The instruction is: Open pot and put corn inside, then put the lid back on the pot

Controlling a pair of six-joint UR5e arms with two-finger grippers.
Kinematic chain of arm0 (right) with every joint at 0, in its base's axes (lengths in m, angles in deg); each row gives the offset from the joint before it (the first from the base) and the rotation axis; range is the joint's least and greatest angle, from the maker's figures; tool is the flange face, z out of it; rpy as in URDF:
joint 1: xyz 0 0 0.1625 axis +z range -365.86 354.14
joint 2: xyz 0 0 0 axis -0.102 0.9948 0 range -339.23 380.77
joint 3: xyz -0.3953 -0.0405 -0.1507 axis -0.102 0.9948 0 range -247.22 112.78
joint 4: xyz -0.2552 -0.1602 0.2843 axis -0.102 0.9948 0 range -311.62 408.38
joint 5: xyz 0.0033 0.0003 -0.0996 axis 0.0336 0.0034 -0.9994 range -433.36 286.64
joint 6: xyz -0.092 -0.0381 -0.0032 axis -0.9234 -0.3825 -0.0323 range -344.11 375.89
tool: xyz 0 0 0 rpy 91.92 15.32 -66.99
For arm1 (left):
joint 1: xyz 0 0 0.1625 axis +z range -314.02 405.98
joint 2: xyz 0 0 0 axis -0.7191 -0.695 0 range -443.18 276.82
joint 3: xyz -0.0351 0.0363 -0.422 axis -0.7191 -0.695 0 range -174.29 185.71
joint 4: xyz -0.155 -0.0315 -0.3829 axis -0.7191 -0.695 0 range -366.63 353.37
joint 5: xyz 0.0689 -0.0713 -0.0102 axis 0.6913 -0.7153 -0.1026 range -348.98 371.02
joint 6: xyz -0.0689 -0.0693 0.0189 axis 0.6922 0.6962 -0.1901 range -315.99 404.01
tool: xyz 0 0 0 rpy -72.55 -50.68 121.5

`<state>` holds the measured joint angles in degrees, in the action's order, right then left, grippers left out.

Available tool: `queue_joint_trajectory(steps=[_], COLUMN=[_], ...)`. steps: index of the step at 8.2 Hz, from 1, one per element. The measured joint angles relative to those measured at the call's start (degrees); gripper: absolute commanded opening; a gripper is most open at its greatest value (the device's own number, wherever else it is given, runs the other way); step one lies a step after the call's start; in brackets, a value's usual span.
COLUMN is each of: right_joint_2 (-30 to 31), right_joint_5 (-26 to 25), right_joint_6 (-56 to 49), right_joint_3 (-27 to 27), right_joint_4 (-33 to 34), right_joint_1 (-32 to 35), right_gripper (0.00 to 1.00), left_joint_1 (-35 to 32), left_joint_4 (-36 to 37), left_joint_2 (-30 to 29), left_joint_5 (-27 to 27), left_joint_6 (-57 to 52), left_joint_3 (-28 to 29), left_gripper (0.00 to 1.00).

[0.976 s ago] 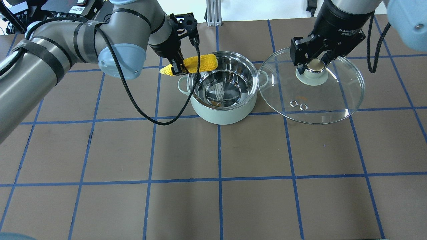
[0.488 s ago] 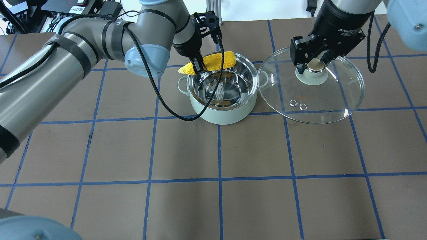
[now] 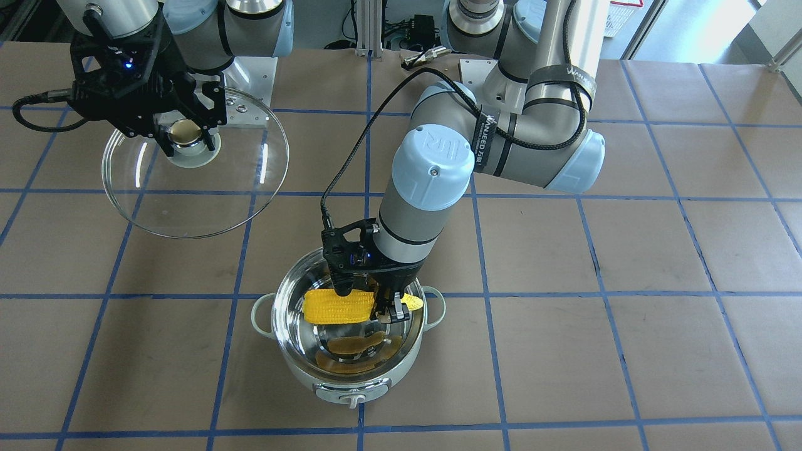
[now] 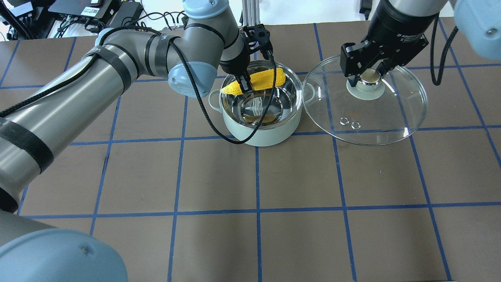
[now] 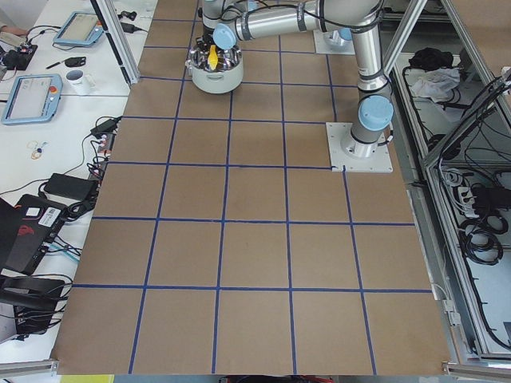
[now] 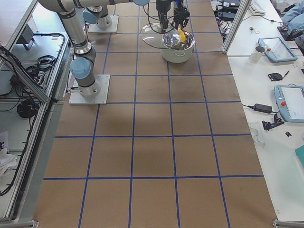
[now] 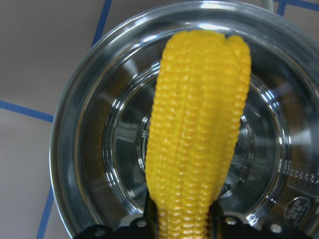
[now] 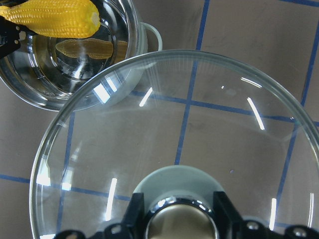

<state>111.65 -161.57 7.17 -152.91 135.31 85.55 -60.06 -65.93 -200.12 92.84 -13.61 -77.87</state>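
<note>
The mint-white pot [image 4: 261,135] stands open on the table, its steel inside bare; it also shows in the front view [image 3: 351,382]. My left gripper [image 4: 247,83] is shut on the yellow corn [image 4: 263,79] near its pointed end and holds it level over the pot's mouth. The corn fills the left wrist view [image 7: 199,144] above the pot [image 7: 79,149]. My right gripper [image 4: 366,80] is shut on the knob of the glass lid [image 4: 375,121] and holds it in the air to the pot's right. The lid shows in the right wrist view [image 8: 174,149] and front view [image 3: 188,207].
The table is brown paper with a blue tape grid [image 4: 257,176]. The left arm's black cable [image 4: 203,117] hangs in a loop in front of the pot's left side. Electronics and cables [image 4: 86,11] lie beyond the far left edge.
My left arm has carried the corn rightward, from beside the pot's left rim to over the pot's opening. The right gripper and lid have not moved.
</note>
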Motion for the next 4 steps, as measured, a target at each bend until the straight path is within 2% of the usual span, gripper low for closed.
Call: queue_joint_trajectory(steps=[1, 2, 3, 4], right_joint_2=[0.00, 0.00, 0.00, 0.00], right_joint_5=[0.00, -0.02, -0.03, -0.03], right_joint_6=[0.01, -0.02, -0.05, -0.06], right_joint_3=[0.00, 0.00, 0.00, -0.04], right_joint_4=[0.03, 0.23, 0.54, 0.74], right_joint_1=[0.00, 0.00, 0.00, 0.00], right_gripper=[0.11, 0.11, 0.11, 0.11], left_joint_1=[-0.17, -0.25, -0.28, -0.30], left_joint_4=[1.02, 1.71, 2.04, 2.13], left_joint_2=[-1.05, -1.86, -2.24, -2.24], left_joint_5=[0.08, 0.17, 0.17, 0.03], left_joint_6=[0.25, 0.45, 1.22, 2.42], left_joint_3=[0.00, 0.00, 0.00, 0.00], left_gripper=[0.53, 0.95, 1.00, 1.00])
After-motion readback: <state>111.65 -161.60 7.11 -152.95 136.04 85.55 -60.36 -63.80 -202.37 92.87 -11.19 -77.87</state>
